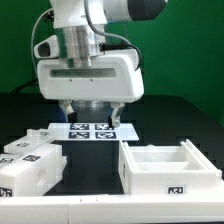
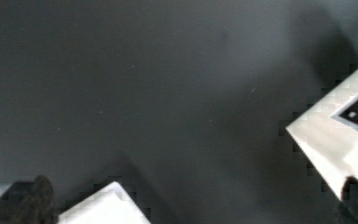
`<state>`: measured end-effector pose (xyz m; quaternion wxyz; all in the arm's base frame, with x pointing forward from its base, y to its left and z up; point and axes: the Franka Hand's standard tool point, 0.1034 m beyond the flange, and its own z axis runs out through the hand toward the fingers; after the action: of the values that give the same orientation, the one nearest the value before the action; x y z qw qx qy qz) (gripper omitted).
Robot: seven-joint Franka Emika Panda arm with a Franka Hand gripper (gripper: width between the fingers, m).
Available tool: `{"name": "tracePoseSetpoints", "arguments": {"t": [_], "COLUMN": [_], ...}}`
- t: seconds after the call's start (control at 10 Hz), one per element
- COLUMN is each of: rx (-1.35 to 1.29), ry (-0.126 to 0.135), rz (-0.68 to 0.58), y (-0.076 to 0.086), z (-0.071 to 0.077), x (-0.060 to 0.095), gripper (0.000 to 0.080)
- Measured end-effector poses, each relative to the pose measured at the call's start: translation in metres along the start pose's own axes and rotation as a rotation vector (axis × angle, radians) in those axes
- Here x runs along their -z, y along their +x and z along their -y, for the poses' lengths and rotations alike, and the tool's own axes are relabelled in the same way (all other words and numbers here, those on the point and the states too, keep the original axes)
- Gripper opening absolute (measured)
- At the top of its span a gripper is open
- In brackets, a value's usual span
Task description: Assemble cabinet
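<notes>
The white open cabinet box (image 1: 165, 165) lies at the front on the exterior view's right, with a small tag on its front wall. Several white tagged cabinet parts (image 1: 30, 162) lie stacked at the front on the exterior view's left. My gripper (image 1: 90, 118) hangs over the table between them, in front of the marker board (image 1: 90, 131), open and empty. In the wrist view the gripper (image 2: 188, 205) shows both dark fingertips (image 2: 19, 200) far apart over the dark table. A white tagged piece (image 2: 345, 125) and a white corner (image 2: 108, 205) show at the edges; I cannot tell which parts they are.
The table is black with a green backdrop behind it. A white strip (image 1: 110, 212) runs along the table's front edge. A black cable (image 1: 40, 45) hangs beside the arm.
</notes>
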<state>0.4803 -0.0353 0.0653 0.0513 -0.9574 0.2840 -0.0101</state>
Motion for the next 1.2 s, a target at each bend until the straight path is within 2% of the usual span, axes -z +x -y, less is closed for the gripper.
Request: {"name": "tracePoseSetpoints", "arguments": {"t": [0.1,0.3,0.7,0.8,0.9,1.0,1.1,1.2], "rx": [0.082,0.251,0.259,0.39,0.482,0.567,0.587,0.58], "ry": [-0.006,-0.009,-0.01,-0.038,-0.068,-0.083,-0.074,-0.074], "rz": [-0.001,-0.004,-0.006,-0.008,-0.012,-0.016,-0.003,-0.003], "y": [0.008,0.036,0.037,0.045,0.06,0.076,0.083,0.084], "z": [-0.011,-0.032,-0.033,-0.042,-0.052,-0.058,-0.066,-0.068], "x": [0.003,0.008,0.007,0.005,0.002,-0.003,-0.006,-0.006], "gripper": [0.0797,0.0797,0.0797,0.0797,0.0797,0.0797,0.0797,0.0797]}}
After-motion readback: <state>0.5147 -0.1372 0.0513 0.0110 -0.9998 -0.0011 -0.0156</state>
